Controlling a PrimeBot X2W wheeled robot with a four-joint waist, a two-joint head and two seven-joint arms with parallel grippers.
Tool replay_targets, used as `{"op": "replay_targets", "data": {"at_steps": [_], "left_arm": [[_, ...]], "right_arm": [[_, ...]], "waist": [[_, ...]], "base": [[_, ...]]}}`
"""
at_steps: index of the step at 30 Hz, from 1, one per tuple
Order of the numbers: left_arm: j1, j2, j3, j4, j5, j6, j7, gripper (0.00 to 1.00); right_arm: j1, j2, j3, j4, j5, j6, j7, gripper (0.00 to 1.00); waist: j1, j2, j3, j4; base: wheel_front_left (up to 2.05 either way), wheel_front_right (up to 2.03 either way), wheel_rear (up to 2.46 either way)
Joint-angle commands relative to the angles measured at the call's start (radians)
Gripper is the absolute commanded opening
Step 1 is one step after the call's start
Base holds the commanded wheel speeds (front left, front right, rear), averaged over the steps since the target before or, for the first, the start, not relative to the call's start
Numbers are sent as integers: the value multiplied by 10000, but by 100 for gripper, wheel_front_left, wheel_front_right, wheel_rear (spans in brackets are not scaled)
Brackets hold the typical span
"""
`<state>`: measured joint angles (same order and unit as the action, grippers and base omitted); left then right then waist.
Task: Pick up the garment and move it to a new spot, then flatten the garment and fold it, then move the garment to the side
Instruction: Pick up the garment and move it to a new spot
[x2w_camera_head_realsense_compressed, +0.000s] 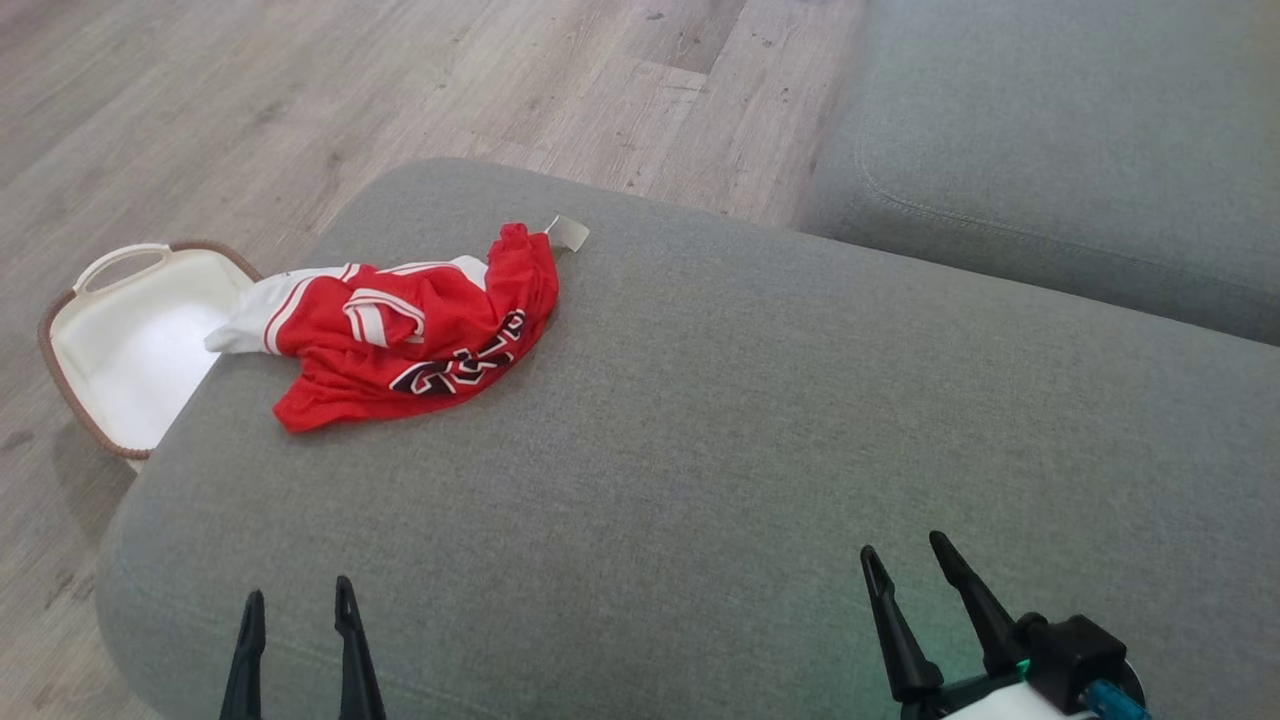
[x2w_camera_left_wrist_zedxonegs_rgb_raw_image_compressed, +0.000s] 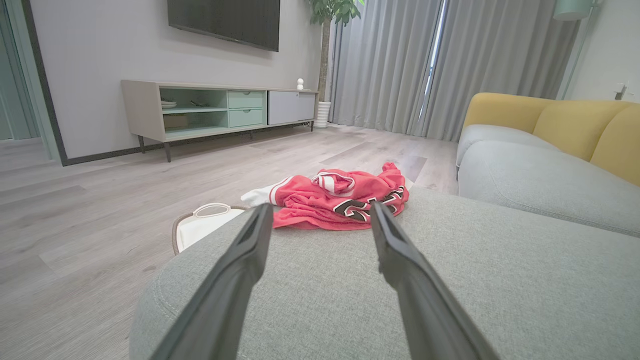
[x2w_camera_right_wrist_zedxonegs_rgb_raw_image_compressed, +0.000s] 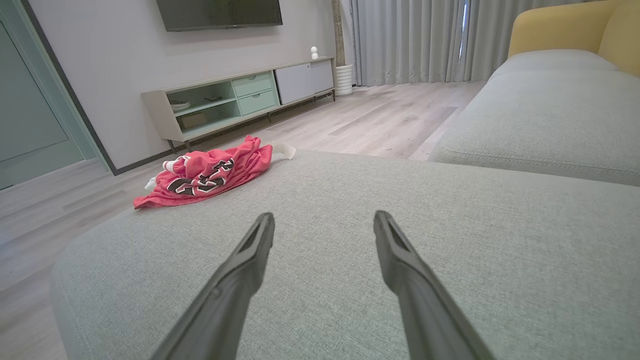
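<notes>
My left tool (x2w_camera_head_realsense_compressed: 300, 598) and right tool (x2w_camera_head_realsense_compressed: 903, 548) are both wide open, holding nothing. The crumpled red-and-white jersey (x2w_camera_head_realsense_compressed: 410, 345) sits ahead of my left one, lying crosswise at the grey fabric ottoman's (x2w_camera_head_realsense_compressed: 700, 450) far-left corner, so lefty's nearer imo.

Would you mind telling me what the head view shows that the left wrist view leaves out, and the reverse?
Head view: the right gripper, open above the grey cushion. Left wrist view: the television, cabinet, curtains, plant and yellow sofa back. Shared: the red garment crumpled at the cushion's edge, the white basket on the floor beside it, and the open left gripper.
</notes>
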<state>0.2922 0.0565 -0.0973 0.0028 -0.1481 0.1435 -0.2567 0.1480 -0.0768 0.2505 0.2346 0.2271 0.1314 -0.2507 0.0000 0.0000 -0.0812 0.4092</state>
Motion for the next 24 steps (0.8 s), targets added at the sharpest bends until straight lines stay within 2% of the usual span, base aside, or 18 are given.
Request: {"op": "replay_targets", "data": {"at_steps": [1, 6, 12, 15, 16, 17, 18, 21, 24], "left_arm": [[-455, -62, 328, -344, 71, -42, -51, 100], [-785, -62, 548, -313, 200, -177, -51, 100], [-2001, 260, 1029, -258, 529, -772, -51, 100], [-3164, 597, 1181, -123, 563, -1137, -51, 100], [-3164, 597, 1181, -123, 563, -1137, -51, 100], [-4068, 779, 1216, 131, 580, -1317, -51, 100], [-4068, 779, 1216, 131, 580, -1317, -51, 100], [-5625, 1137, 1147, 997, 574, -1660, 8, 100], [-7309, 1419, 1123, 2103, 476, -1878, 618, 100]], "right_arm": [[-468, -48, 195, -282, -54, -7, -111, 100], [-486, -199, 219, -287, -107, -7, -111, 100], [-700, -606, 313, -404, -210, -7, -111, 100], [-994, -959, 372, -540, -319, -7, -111, 100], [-994, -959, 372, -540, -319, -7, -111, 100], [-1251, -1265, 449, -571, -375, -7, -111, 100], [-1251, -1265, 449, -571, -375, -7, -111, 100], [-1635, -1771, 557, -628, -447, -7, -111, 100], [-1946, -2255, 614, -729, -482, -7, -111, 100]], "waist": [[0, 0, 17, 3], [0, 0, 223, 4], [0, 0, 912, -168], [0, 0, 1669, -224], [0, 0, 1669, -224], [0, 0, 2124, -259], [0, 0, 2124, -259], [0, 0, 2780, -300], [0, 0, 3281, -361]], "base": [[0, 0, 0], [0, 0, 0], [0, 0, 0], [0, 0, 0], [0, 0, 0], [0, 0, 0], [0, 0, 0], [0, 0, 0], [0, 0, 0]]}}
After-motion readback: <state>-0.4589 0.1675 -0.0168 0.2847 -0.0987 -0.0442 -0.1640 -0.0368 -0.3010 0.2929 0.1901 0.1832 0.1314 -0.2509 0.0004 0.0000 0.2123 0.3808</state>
